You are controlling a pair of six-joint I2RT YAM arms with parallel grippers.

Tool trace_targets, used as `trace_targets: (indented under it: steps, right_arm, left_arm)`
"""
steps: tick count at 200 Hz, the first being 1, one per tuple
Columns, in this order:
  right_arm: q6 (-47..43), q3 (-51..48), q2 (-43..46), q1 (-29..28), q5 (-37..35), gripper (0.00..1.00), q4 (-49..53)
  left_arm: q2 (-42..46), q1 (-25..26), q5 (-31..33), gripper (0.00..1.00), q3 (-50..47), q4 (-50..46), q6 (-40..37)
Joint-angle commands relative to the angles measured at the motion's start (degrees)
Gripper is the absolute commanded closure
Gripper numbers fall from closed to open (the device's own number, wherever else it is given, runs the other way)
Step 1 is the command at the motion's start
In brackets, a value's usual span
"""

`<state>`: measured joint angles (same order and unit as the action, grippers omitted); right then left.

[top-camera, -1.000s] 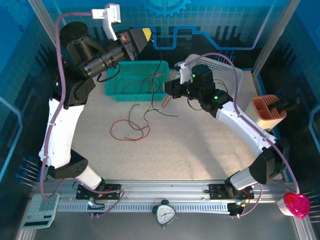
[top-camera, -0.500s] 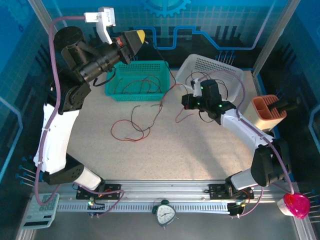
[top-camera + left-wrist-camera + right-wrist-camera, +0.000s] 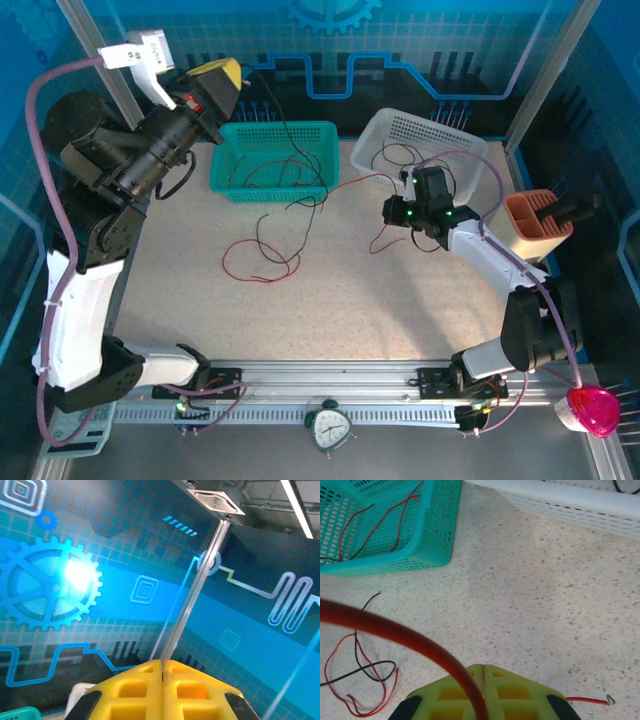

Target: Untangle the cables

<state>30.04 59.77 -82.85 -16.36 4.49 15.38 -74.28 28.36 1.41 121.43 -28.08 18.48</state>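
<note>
Thin red and black cables lie partly in a green basket (image 3: 222, 170) and partly in a loose loop on the table (image 3: 262, 262). High at the back left, my left gripper (image 3: 222, 75) (image 3: 162, 661) has its yellow jaws pressed together. A black cable (image 3: 272, 103) runs from it over the basket to the loop on the table. Over the table right of centre, my right gripper (image 3: 390, 212) (image 3: 482, 666) is shut on a red cable (image 3: 410, 637). That red cable (image 3: 355, 182) stretches left toward the green basket (image 3: 435, 525).
A white basket (image 3: 440, 130) (image 3: 570, 505) holding black cables stands at the back right. An orange holder (image 3: 535, 225) sits at the right edge. A clock (image 3: 330, 427), a calculator (image 3: 80, 420) and a pink object (image 3: 592, 410) line the near rail.
My left arm swung up and to the left, drawing the black cable up from the loop on the table. My right gripper closed on the red cable and pulled it rightward, away from the basket.
</note>
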Motion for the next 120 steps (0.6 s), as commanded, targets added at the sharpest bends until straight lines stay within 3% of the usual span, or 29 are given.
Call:
trace_targets:
  steps: [1, 73, 120]
  right_arm:
    - [0.76, 0.21, 0.91, 2.27, -2.54, 1.0, 2.98]
    - [5.64, -2.58, 3.91, 9.24, -7.04, 1.0, 6.22]
    - [5.86, -2.66, 5.53, 9.9, -2.81, 1.0, 3.8]
  left_arm:
    - [1.84, 0.33, 5.72, 1.0, -2.15, 3.69, -4.31]
    - [7.47, 0.36, 11.69, 1.0, -7.95, 7.08, -8.23]
    - [7.71, 0.31, 11.42, 1.0, -8.74, 7.4, -7.93]
